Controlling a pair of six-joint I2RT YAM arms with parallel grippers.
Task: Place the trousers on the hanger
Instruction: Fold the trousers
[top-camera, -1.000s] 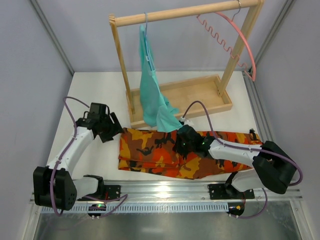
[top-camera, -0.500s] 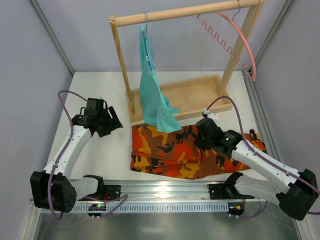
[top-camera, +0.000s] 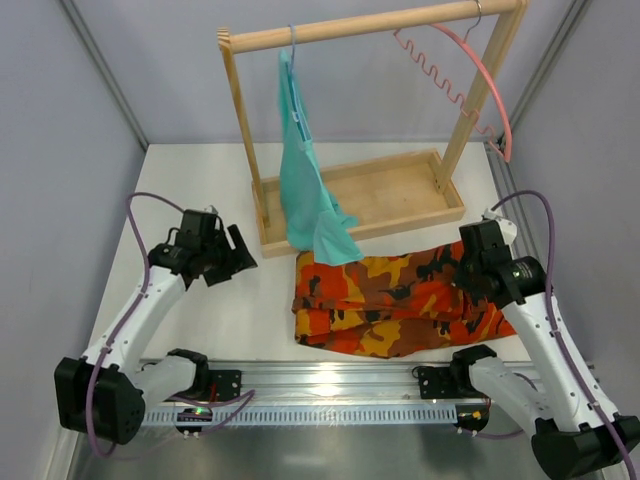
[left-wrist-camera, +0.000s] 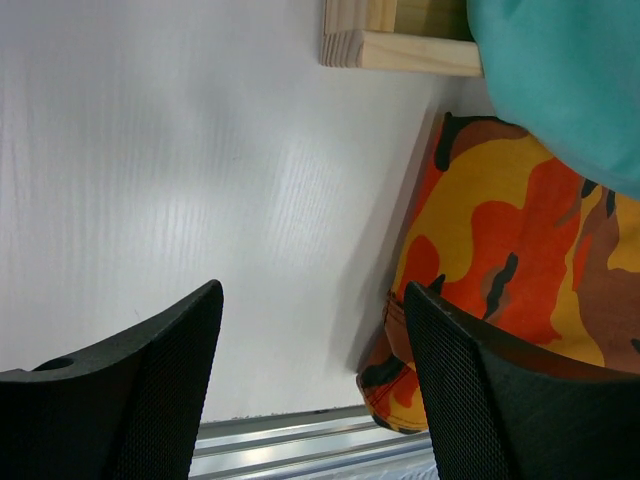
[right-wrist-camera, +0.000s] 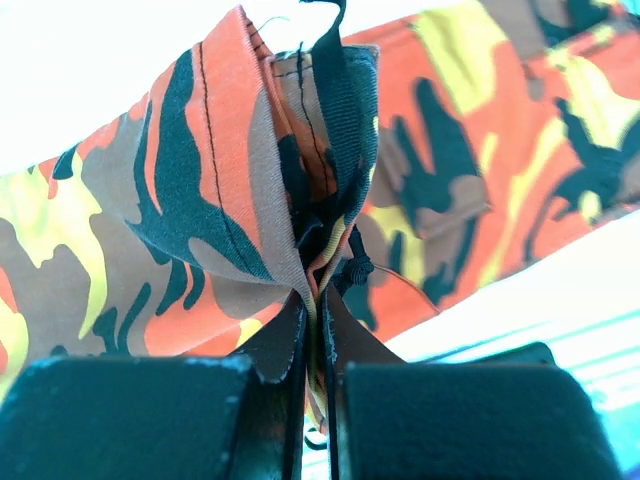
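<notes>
The camouflage trousers (top-camera: 390, 300) lie folded on the white table in front of the rack. My right gripper (top-camera: 470, 275) is shut on a bunched fold of the trousers (right-wrist-camera: 300, 200) at their right end; cloth is pinched between the fingers (right-wrist-camera: 285, 345). My left gripper (top-camera: 240, 262) is open and empty, left of the trousers, whose left edge (left-wrist-camera: 480, 260) shows beside its right finger (left-wrist-camera: 500, 400). The pink hanger (top-camera: 470, 75) with its wavy bar hangs from the right end of the wooden rail.
A wooden rack (top-camera: 360, 195) with a tray base stands behind the trousers. A teal garment (top-camera: 310, 190) hangs from its rail on a thin hanger and drapes onto the trousers' top edge; it also shows in the left wrist view (left-wrist-camera: 560, 80). A metal rail (top-camera: 330, 385) runs along the near edge.
My right gripper has moved right, dragging the trousers with it across the table. My left gripper has shifted slightly right and stays open.
</notes>
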